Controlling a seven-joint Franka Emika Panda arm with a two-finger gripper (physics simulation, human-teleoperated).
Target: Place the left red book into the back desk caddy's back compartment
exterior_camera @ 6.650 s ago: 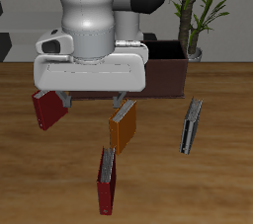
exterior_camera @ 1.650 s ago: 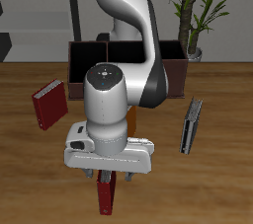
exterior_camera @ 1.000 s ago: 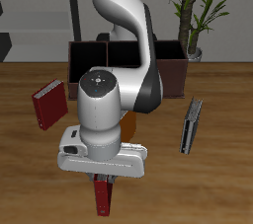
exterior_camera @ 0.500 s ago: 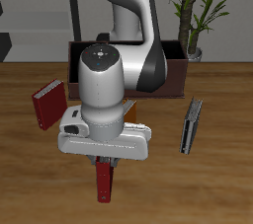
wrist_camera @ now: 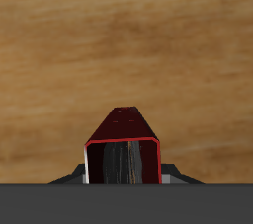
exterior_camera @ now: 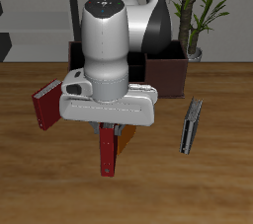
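Observation:
My gripper [exterior_camera: 107,127] is shut on the top of the front red book [exterior_camera: 108,153], a thin bright-red hardcover that hangs upright above the table. In the wrist view the book's [wrist_camera: 123,147] grey page edge and red cover fill the space between the jaws of the gripper [wrist_camera: 123,175], with wooden table below. The back desk caddy [exterior_camera: 169,71], a dark brown-maroon box, stands farther back; my arm covers most of it. Its back compartment is hidden behind the arm.
A darker maroon book [exterior_camera: 44,108] leans beside the held book. An orange book [exterior_camera: 126,135] peeks out just behind it. A grey book [exterior_camera: 191,126] stands upright on the other side. A potted plant [exterior_camera: 194,11] stands behind the caddy's end.
The gripper came down on the red book, shut on it and has lifted it off the table, moving it up and away from the front edge.

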